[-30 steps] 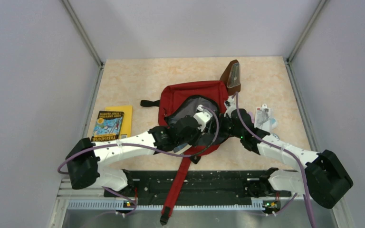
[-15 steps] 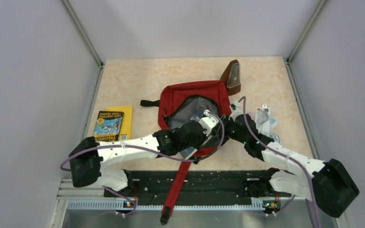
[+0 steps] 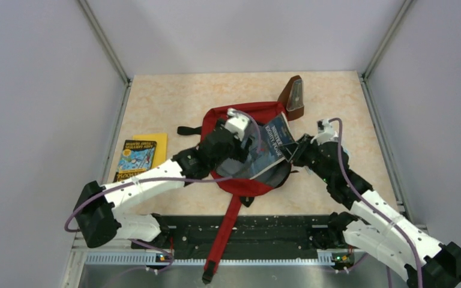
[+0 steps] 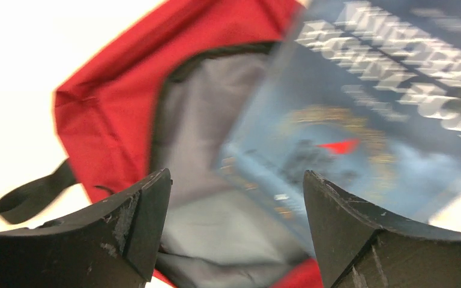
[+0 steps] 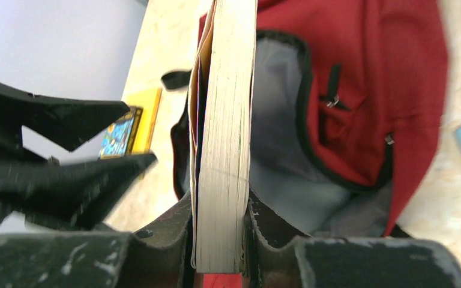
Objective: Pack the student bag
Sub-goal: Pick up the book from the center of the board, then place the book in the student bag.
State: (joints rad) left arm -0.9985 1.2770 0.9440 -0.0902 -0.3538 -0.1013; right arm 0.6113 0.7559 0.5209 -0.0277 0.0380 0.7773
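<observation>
- Your left gripper just let go, jaws wide apart.
- Your right gripper took over, clamped on the book above the open bag mid-table.
- Handover looked done; next, drop it in.

The left arm and right arm are built of white shell links joined by bulky black joints. A thin purple cable runs along each. Both stand on a black plate dotted with screws at the bench's near edge. The left claw and right claw have black fingers, scuffed and scratched pale.
</observation>
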